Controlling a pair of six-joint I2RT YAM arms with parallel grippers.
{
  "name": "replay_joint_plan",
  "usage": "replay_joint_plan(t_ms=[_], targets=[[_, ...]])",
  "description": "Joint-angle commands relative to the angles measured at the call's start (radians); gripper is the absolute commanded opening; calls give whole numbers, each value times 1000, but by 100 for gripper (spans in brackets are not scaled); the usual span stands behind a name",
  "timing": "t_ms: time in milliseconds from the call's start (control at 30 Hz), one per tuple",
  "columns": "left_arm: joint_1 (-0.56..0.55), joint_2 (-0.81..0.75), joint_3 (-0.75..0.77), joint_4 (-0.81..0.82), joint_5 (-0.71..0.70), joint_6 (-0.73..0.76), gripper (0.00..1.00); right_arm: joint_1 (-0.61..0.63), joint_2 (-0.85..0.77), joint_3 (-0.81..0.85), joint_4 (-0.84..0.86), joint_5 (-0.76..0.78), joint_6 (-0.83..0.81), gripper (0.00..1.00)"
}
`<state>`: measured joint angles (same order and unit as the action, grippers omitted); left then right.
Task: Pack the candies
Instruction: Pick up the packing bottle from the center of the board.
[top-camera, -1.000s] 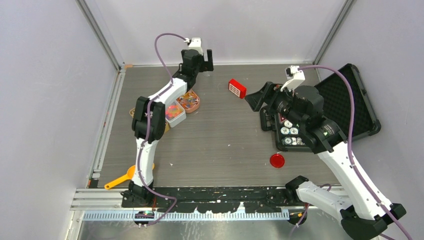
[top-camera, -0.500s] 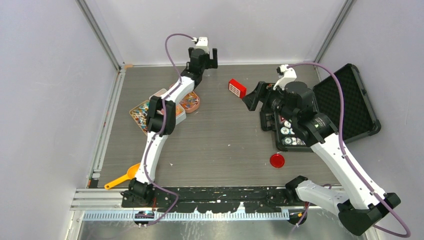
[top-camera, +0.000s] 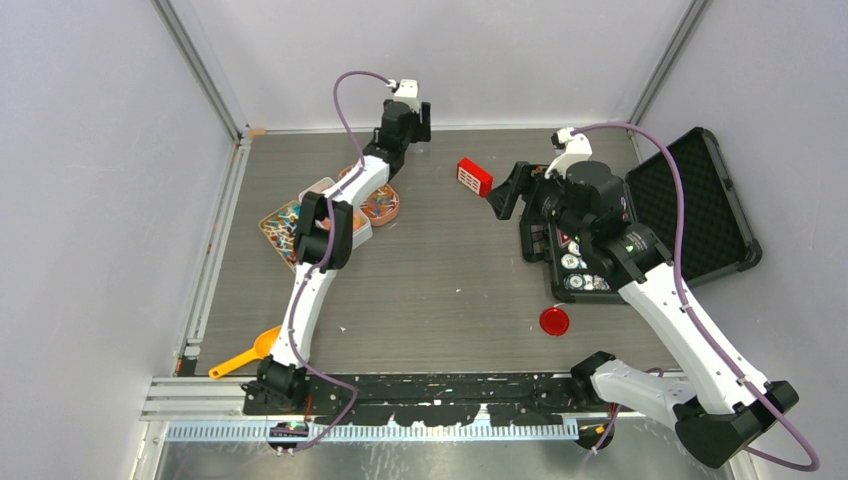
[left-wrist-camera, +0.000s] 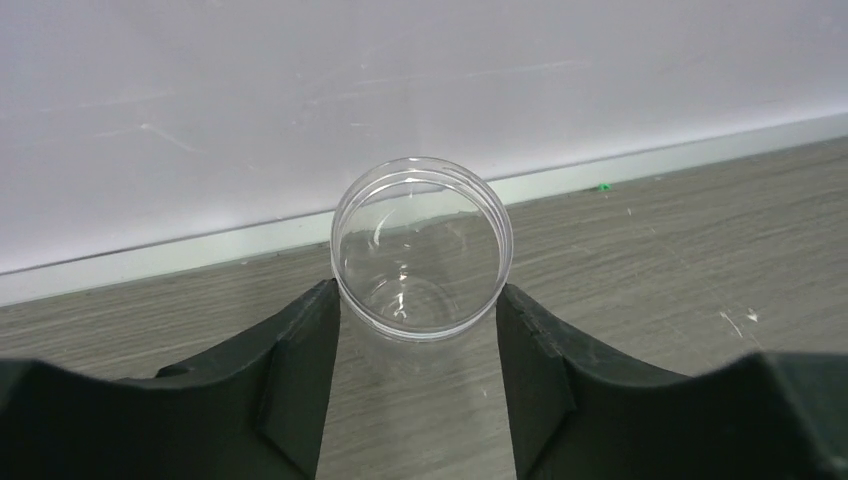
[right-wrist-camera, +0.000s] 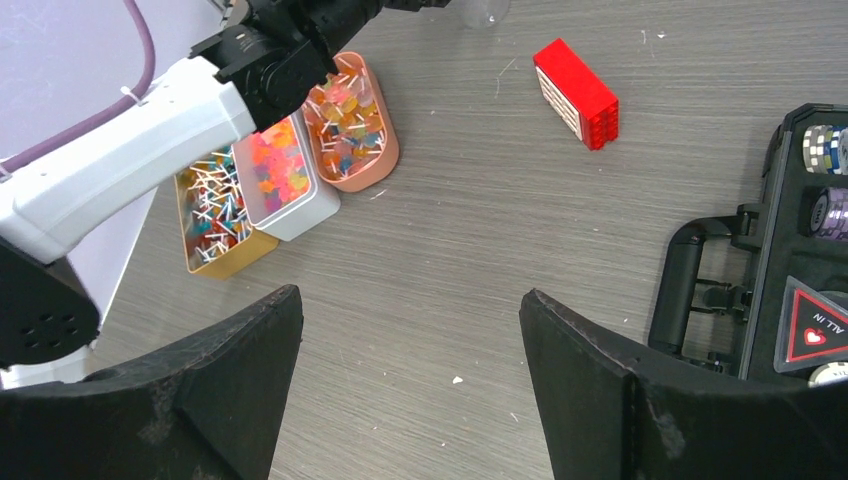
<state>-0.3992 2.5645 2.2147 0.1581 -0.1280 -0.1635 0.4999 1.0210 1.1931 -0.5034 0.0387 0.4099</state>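
The candies lie in three containers at the left: lollipops in a gold tray (right-wrist-camera: 215, 215) (top-camera: 281, 224), orange and pink gummies in a white tin (right-wrist-camera: 282, 172), more lollipops in a copper oval dish (right-wrist-camera: 350, 120) (top-camera: 380, 204). My left gripper (top-camera: 410, 120) (left-wrist-camera: 417, 290) reaches past them to the back wall. Its fingertips (left-wrist-camera: 325, 300) are closing in on both sides of an upright, empty clear cup (left-wrist-camera: 420, 225). My right gripper (top-camera: 510, 195) (right-wrist-camera: 410, 330) hangs wide open above bare table, holding nothing.
A red striped box (top-camera: 474, 177) (right-wrist-camera: 577, 93) lies mid-back. An open black case (top-camera: 700, 190) with poker chips sits at the right, under my right arm. A red disc (top-camera: 554, 321) and a yellow scoop (top-camera: 240, 358) lie near the front edge.
My left arm stretched further toward the back wall and its jaws closed in on the clear cup. My right arm shifted slightly left, jaws still wide.
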Motion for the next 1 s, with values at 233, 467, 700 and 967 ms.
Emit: replay_joint_plan(t_ms=[233, 467, 700, 967], targets=[[-28, -371, -345, 146, 123, 62, 50, -4, -62, 6, 47, 29, -3, 84], [-116, -593, -620, 159, 136, 111, 48, -3, -116, -35, 41, 39, 40, 84], [-153, -613, -638, 67, -26, 140, 56, -4, -186, -67, 28, 32, 66, 84], [-95, -422, -380, -99, -56, 76, 100, -3, -209, -80, 35, 17, 95, 84]])
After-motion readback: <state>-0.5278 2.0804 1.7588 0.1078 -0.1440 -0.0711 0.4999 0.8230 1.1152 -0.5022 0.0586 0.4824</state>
